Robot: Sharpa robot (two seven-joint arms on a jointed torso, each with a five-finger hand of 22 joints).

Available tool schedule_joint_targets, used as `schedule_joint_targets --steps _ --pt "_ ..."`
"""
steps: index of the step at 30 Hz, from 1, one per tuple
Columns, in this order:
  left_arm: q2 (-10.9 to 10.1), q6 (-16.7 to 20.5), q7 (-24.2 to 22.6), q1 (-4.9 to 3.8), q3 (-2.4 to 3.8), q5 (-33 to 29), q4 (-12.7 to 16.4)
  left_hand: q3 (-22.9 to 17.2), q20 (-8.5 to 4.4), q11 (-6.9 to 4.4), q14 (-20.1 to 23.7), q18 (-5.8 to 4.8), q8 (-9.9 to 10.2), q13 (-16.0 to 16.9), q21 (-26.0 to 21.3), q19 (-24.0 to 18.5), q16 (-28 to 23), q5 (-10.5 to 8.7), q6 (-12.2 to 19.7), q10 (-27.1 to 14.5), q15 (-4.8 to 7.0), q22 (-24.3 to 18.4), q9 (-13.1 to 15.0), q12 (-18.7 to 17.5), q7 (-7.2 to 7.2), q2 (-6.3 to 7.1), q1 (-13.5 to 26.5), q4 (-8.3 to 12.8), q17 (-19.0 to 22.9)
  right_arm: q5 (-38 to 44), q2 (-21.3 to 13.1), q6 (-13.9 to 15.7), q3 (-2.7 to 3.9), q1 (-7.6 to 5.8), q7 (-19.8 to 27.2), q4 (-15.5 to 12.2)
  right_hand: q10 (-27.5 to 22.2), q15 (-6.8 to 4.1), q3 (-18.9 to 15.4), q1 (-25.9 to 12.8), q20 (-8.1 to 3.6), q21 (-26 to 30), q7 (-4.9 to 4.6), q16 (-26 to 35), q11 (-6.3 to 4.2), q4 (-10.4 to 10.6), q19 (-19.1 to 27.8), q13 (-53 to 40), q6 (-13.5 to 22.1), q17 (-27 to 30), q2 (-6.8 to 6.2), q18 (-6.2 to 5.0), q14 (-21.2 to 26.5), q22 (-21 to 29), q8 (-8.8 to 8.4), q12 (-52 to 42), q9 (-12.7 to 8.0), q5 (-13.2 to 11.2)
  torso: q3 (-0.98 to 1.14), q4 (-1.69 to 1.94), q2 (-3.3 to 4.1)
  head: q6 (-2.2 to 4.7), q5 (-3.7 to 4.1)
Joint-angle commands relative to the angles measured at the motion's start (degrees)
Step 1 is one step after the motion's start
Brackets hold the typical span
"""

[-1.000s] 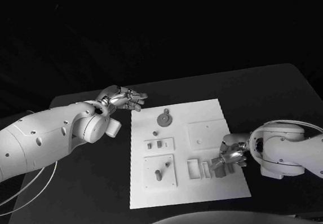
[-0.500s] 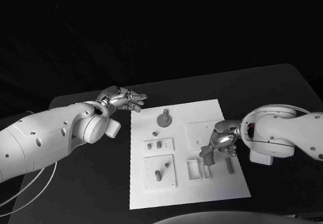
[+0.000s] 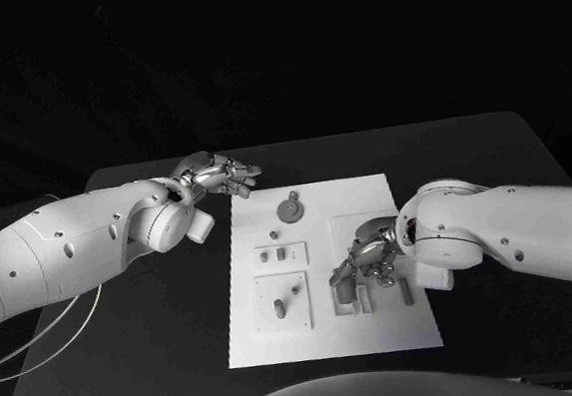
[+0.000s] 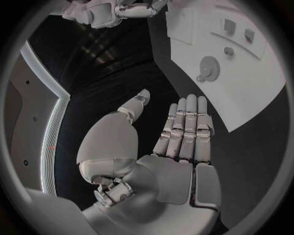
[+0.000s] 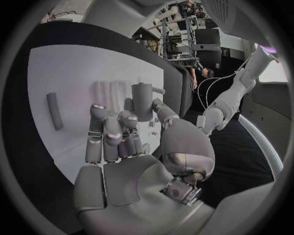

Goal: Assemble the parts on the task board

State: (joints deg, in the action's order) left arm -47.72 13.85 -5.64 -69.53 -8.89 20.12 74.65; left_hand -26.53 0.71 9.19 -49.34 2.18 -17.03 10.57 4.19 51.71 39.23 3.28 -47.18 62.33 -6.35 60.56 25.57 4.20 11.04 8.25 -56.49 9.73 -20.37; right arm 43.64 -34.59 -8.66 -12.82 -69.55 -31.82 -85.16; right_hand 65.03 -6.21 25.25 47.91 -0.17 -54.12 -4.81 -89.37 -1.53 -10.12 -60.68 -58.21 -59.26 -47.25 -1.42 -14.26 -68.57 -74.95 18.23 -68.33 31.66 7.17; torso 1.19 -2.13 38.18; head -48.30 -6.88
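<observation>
On the black surface (image 3: 483, 148) lay the white rectangular task board (image 3: 394, 333), several small grey parts already seated. The right hand (image 3: 367, 254) pinched a grey cylindrical peg (image 5: 141, 100) above the board's near half, apparently unplaced. The left hand (image 3: 219, 175) hovered empty, fingers extended, beside the far corner.

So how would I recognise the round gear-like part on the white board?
Find the white board in the middle of the table. Near its far edge, by the left hand, lies the gear: the one round, flat disc; other parts are small pegs and blocks.

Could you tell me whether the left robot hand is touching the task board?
Apart. The left wrist view shows bare table between the left robot hand and the task board.
</observation>
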Motion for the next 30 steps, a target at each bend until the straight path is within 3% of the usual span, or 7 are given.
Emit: schedule_joint_targets --steps 1,8,18,30 --pt "0.1 -0.8 0.0 -0.14 0.04 0.3 0.2 0.4 0.03 -0.02 0.1 0.74 -0.2 -0.1 -0.3 -0.2 -0.3 0.19 0.4 -0.5 -0.12 -0.1 -0.1 -0.2 -0.05 0.1 0.5 -0.1 -0.1 0.0 0.6 -2.4 -0.6 -0.02 -0.7 0.5 0.2 -0.17 6.5 1.3 -0.04 -0.2 -0.28 0.2 0.34 -6.3 0.1 -0.1 -0.3 -0.1 2.09 -0.74 -0.1 -1.0 0.07 0.2 0.0 0.2 0.04 0.03 0.01 -0.14 -0.16" --pt "0.0 -0.9 0.2 -0.15 0.03 0.4 0.3 0.4 0.04 -0.01 0.1 0.74 -0.2 -0.1 -0.3 -0.3 -0.3 0.17 0.4 -0.5 -0.13 -0.1 -0.1 -0.2 -0.05 0.14 0.5 -0.1 -0.1 1.7 1.5 -2.2 -1.16 -0.05 -0.8 1.5 0.1 -0.14 6.5 1.2 0.0 -0.2 -0.3 0.1 0.36 -6.3 0.2 -0.1 -0.3 -0.1 2.09 -0.74 0.1 -1.1 0.03 0.2 0.0 0.1 0.1 -0.08 0.03 -0.3 -0.36" --pt "-0.1 -1.0 0.5 -0.15 0.03 0.7 0.3 0.4 0.06 0.01 0.2 0.74 -0.2 -0.1 -0.3 -0.3 -0.4 0.09 0.4 -0.6 -0.15 -0.1 -0.1 -0.2 -0.05 0.24 0.5 -0.1 -0.2 2.2 2.3 -2.4 -1.36 -0.09 -1.0 2.7 0.0 -0.07 6.4 0.3 0.11 -0.3 -0.33 0.0 0.39 -6.0 0.3 -0.3 -0.3 -0.2 2.1 -0.74 0.3 -1.1 -0.07 0.1 -0.1 0.1 0.17 -0.12 0.04 -0.44 -0.48" --pt "-0.1 -1.2 0.9 -0.15 0.03 0.9 0.4 0.5 0.07 0.02 0.2 0.75 -0.2 -0.1 -0.3 -0.3 -0.4 0.06 0.4 -0.6 -0.16 -0.2 -0.1 -0.2 -0.05 0.3 0.6 -0.1 -0.2 1.1 3.4 -5.0 -1.36 -0.07 -1.5 4.5 -0.2 -0.02 6.4 -0.7 0.17 -0.4 -0.37 0.0 0.44 -5.6 0.4 -0.5 -0.3 0.0 1.88 -0.74 0.6 -1.1 -0.24 0.2 -0.1 0.2 0.17 -0.08 0.05 -0.83 -0.65"
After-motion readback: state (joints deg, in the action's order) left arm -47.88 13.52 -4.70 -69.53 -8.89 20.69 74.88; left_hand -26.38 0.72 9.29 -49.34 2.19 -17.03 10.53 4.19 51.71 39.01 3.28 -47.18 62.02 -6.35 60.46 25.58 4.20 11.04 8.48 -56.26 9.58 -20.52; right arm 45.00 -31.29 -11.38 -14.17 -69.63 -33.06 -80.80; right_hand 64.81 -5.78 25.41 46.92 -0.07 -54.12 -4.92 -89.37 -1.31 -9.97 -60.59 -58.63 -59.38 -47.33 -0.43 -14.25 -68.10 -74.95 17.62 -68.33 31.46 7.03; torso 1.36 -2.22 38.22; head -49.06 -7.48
